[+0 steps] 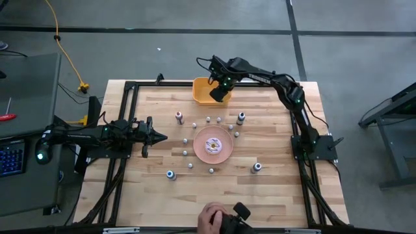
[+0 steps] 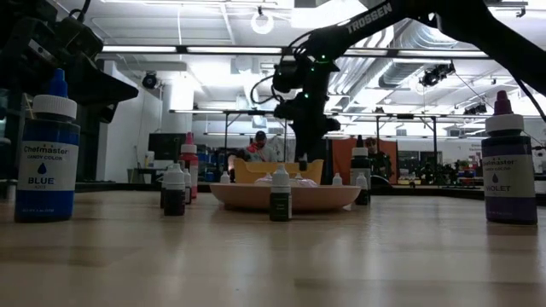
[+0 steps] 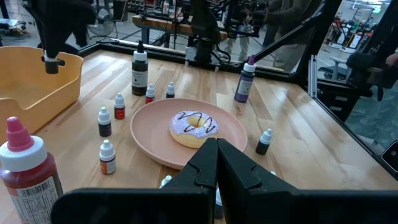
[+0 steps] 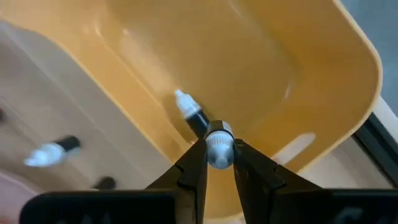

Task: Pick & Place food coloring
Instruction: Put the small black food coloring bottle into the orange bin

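Pale, matt butcher-block wooden table top (image 1: 273,195), laid in narrow planks with visible grain. Smooth, slightly glossy orange plastic bin (image 4: 261,56), showing soft highlights on inner walls. Round pink plate (image 3: 149,134) with smooth satin finish; glossy white-and-pink glazed doughnut (image 3: 194,127). Small dark food coloring bottle with ribbed whitish plastic cap (image 4: 219,144), pinched between matt black plastic fingers of right gripper (image 4: 219,163). Printed paper label on large blue bottle (image 2: 47,162).

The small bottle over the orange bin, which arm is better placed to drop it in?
Right. Its end effector is shut on the small bottle directly above the orange bin, where another bottle already lies. The left end effector waits at the table's left edge, empty.
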